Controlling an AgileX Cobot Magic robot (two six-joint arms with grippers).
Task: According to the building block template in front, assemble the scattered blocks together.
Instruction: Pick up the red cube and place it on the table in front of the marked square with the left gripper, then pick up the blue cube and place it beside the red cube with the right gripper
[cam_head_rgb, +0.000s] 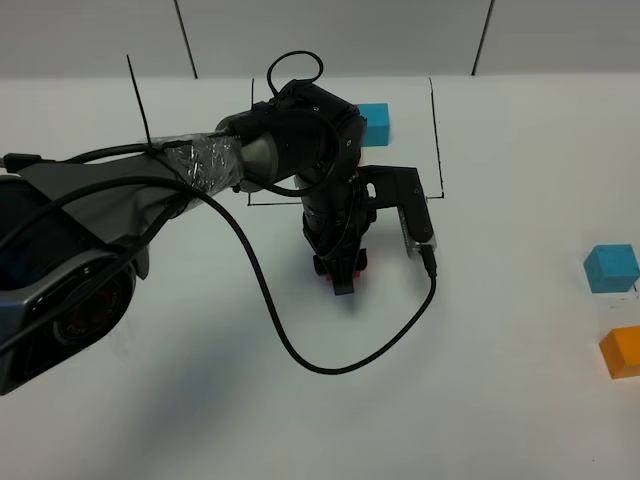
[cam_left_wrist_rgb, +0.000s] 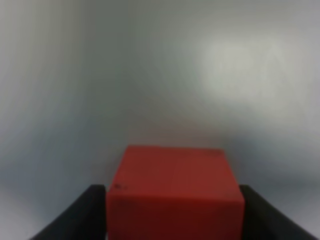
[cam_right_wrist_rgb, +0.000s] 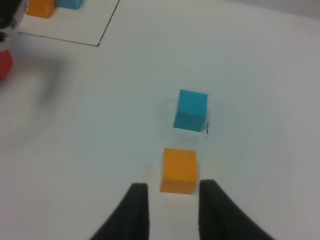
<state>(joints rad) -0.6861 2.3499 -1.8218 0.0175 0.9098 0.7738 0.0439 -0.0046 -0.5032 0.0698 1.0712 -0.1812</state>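
My left gripper (cam_head_rgb: 340, 272) reaches to the table's middle, just in front of the black-framed template (cam_head_rgb: 437, 140). It is shut on the red cube (cam_left_wrist_rgb: 175, 192), whose sides touch both fingers (cam_left_wrist_rgb: 87, 215). The cube shows as a red sliver under the gripper (cam_head_rgb: 346, 267), at or just above the table. Of the template, the arm hides all but a blue cube (cam_head_rgb: 375, 122). The right wrist view shows its orange cube (cam_right_wrist_rgb: 41, 7) and blue cube (cam_right_wrist_rgb: 70, 4). My right gripper (cam_right_wrist_rgb: 172, 212) is open and empty, just in front of the loose orange cube (cam_right_wrist_rgb: 179, 171). The loose light blue cube (cam_right_wrist_rgb: 191, 110) lies beyond it.
The loose blue cube (cam_head_rgb: 611, 268) and orange cube (cam_head_rgb: 622, 352) sit at the table's right edge, slightly apart. The left arm's black cable (cam_head_rgb: 330, 365) loops over the table in front of the gripper. The left arm's body (cam_head_rgb: 60, 270) fills the left side.
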